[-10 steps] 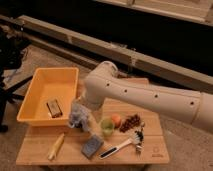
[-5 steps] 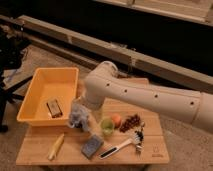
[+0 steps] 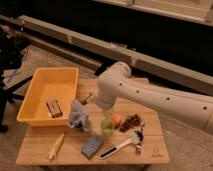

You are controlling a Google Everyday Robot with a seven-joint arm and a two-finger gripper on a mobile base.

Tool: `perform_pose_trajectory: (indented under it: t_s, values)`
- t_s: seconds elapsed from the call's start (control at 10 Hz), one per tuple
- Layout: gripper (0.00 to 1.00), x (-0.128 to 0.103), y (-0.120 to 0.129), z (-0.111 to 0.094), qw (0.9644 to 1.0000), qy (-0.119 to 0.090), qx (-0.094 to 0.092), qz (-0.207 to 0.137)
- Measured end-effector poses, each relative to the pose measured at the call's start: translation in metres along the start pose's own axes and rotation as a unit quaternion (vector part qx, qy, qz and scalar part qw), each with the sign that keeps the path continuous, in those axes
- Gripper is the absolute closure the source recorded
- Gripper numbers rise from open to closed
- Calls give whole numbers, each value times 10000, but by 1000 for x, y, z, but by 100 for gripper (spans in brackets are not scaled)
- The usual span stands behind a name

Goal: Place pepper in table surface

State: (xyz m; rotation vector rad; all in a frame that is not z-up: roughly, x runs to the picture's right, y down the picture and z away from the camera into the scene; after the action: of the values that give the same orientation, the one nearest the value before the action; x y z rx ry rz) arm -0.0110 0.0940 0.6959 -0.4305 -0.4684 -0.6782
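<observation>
One pepper (image 3: 88, 97), small, slim and dark green, shows on the far middle part of the table (image 3: 150, 145). It is just right of the yellow bin's right wall, just beyond the grey plush toy, and seen close to the left side of the white arm (image 3: 150, 97). Whether it lies free on the wood or touches the arm cannot be told.

The one arm reaches in from the right, bends above the middle of the table and drops toward the boards. The gripper (image 3: 106, 120) is at its lower end, well above the table's middle. Whether it is spread, pressed together or pinching anything cannot be told.

One grey plush toy (image 3: 78, 115) sits just left of the gripper. One light-green fruit (image 3: 107, 128) is under the arm's end, with one orange-red fruit (image 3: 117, 120) touching its right side. One bunch of dark grapes (image 3: 131, 122) lies just right of that.

On the near edge lie one yellow corn cob (image 3: 56, 146) at the left, one grey sponge (image 3: 91, 145) in the middle, and one white-handled brush (image 3: 121, 146) to its right.

One yellow bin (image 3: 30, 102) rests on the table's far left, and holds one small brown block (image 3: 54, 107).
</observation>
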Motion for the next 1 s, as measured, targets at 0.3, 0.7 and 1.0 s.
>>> perform_pose_trajectory:
  t_s: [0.3, 0.7, 1.0]
  values:
    - [20, 52, 37, -1, 9988, 174, -154, 423]
    - [20, 108, 14, 5, 9965, 559, -558, 287]
    - [20, 120, -28, 20, 9951, 607, -772, -149]
